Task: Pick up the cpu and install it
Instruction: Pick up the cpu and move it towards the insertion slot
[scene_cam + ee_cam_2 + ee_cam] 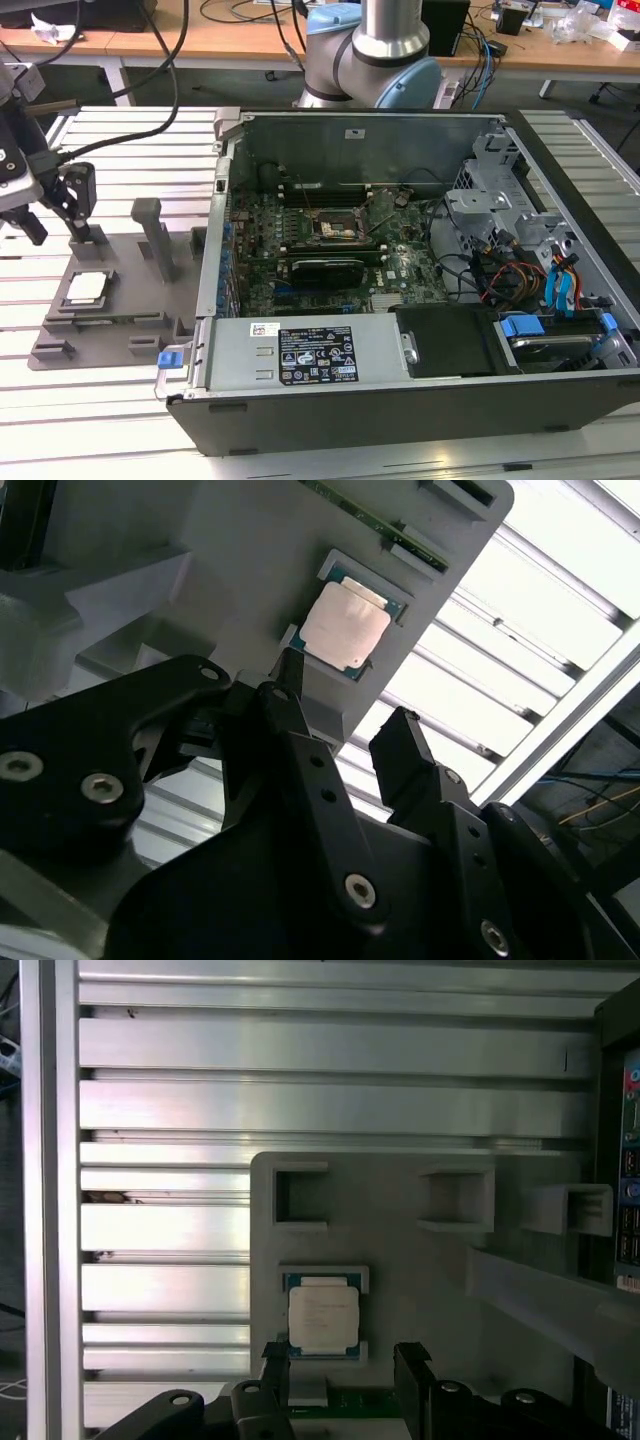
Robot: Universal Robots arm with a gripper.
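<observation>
Gripper (342, 1360) spread apart, empty, hovering over cpu (323, 1318) in grey tray (140, 300), exterior view's left. Risk: off-centre closing could clip tray lip, tilting the chip.

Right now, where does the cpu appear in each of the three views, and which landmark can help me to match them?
Exterior view: the cpu lies in the grey tray, at the exterior view's left.
First wrist view: the cpu sits in its tray recess, just beyond the open gripper.
Second wrist view: the cpu sits in the same recess, beyond the gripper.
Shared landmark: the grey tray.
</observation>
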